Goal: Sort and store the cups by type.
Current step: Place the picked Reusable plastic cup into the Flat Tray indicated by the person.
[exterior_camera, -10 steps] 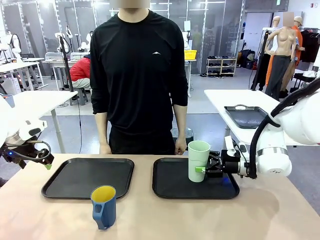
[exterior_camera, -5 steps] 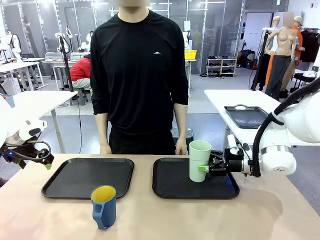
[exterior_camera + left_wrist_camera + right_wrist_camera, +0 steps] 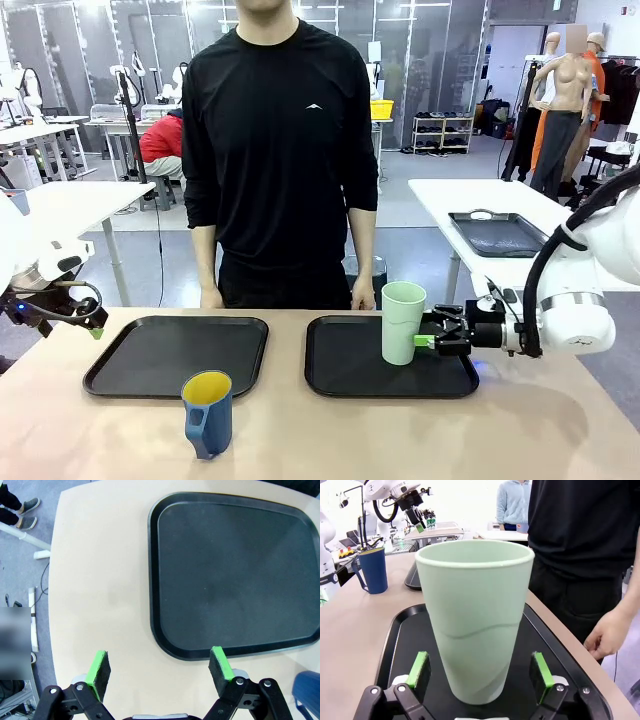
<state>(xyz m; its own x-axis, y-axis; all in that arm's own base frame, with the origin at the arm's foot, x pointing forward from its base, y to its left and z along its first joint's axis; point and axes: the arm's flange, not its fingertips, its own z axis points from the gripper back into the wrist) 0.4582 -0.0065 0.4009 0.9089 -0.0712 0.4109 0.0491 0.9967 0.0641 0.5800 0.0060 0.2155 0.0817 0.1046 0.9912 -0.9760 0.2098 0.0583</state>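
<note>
The pale mint-green cup point(image 3: 402, 322) stands upright on the right black tray point(image 3: 340, 388). In the right wrist view the same cup point(image 3: 475, 625) rises close ahead. My right gripper point(image 3: 425, 341) is open at the cup's right side, its green pads point(image 3: 419, 667) flanking the base with a gap on each side. The dark-blue cup point(image 3: 208, 413) with a yellow inside and a handle stands on the bare table in front of the left tray point(image 3: 120, 378); it also shows far off as the blue cup point(image 3: 373, 570). My left gripper point(image 3: 95, 328) hangs open and empty beyond that tray's left edge point(image 3: 152, 605).
A person stands at the far side with both hands point(image 3: 362, 293) resting at the table edge behind the trays; one hand point(image 3: 605, 632) is close to the right tray's rim point(image 3: 395, 635). Bare table lies in front of both trays.
My right gripper has drawn back to the right, from around the mint-green cup to its side. The cup has shifted slightly right and stays upright on the tray. The left arm has stayed put.
</note>
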